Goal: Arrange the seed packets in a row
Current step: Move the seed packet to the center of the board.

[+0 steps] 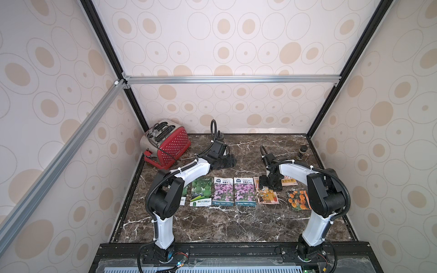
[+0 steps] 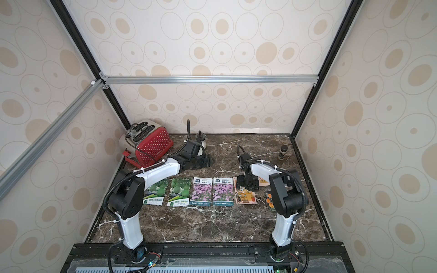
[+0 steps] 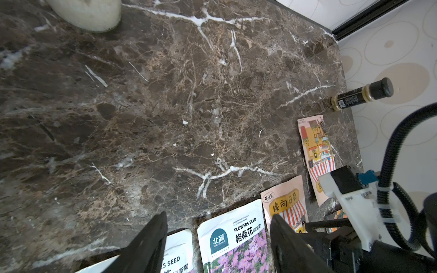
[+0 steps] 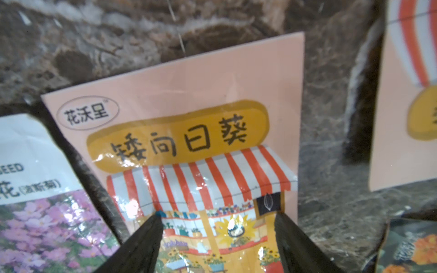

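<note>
Packets (image 1: 222,193) line up across the middle of the table (image 1: 212,224), left ones tidy. Left claw (image 3: 217,215) hangs wide and empty farther back, out of the way. Right claw (image 4: 217,216) gapes wide over the crooked peach one (image 4: 189,106), probably to straighten it.

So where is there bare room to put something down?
The widest bare strip of marble runs between the seed packets and the arm bases. Another patch lies at the back, between the left end effector and the small bottle. It's crowded along the row, most around the peach packet under the open right end effector.
</note>
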`<action>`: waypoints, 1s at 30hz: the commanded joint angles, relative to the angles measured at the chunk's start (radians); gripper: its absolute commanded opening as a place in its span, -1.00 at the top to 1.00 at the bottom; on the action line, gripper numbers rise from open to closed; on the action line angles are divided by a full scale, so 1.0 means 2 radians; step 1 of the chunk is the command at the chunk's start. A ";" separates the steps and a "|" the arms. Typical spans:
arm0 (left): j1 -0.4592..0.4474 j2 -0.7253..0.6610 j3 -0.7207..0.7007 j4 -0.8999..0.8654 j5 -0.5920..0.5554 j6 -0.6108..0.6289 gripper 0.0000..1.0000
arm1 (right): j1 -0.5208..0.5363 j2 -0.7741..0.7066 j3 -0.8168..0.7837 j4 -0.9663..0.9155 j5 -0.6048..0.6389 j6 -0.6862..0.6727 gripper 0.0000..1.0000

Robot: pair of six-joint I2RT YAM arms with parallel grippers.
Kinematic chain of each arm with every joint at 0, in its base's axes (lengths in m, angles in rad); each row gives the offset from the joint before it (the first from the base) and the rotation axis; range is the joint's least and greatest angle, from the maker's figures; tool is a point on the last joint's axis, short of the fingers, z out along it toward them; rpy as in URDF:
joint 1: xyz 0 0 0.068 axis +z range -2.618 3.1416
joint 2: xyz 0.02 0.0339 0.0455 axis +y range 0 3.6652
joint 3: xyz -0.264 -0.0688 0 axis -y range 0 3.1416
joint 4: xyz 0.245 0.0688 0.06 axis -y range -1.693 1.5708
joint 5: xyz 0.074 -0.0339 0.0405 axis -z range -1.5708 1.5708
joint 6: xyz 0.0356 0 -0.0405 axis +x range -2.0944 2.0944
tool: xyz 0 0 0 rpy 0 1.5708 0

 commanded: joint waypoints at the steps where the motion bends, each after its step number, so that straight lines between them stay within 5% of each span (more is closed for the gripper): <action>1: -0.001 -0.025 -0.001 0.011 0.001 -0.007 -0.40 | 0.004 -0.006 -0.022 -0.025 -0.001 0.020 -0.58; 12: -0.002 -0.020 0.005 0.015 0.004 -0.008 -0.40 | -0.006 -0.092 0.041 -0.083 0.026 0.011 -0.71; 18: -0.012 -0.002 0.023 0.012 0.004 0.005 -0.41 | -0.105 -0.109 0.052 -0.077 -0.017 -0.011 -0.72; 23: -0.035 0.019 0.062 -0.010 0.004 0.031 -0.41 | -0.154 -0.120 0.023 -0.072 0.002 -0.024 -0.72; 30: -0.050 0.048 0.103 -0.019 0.020 0.035 -0.41 | -0.196 -0.146 -0.072 -0.016 -0.053 0.009 -0.73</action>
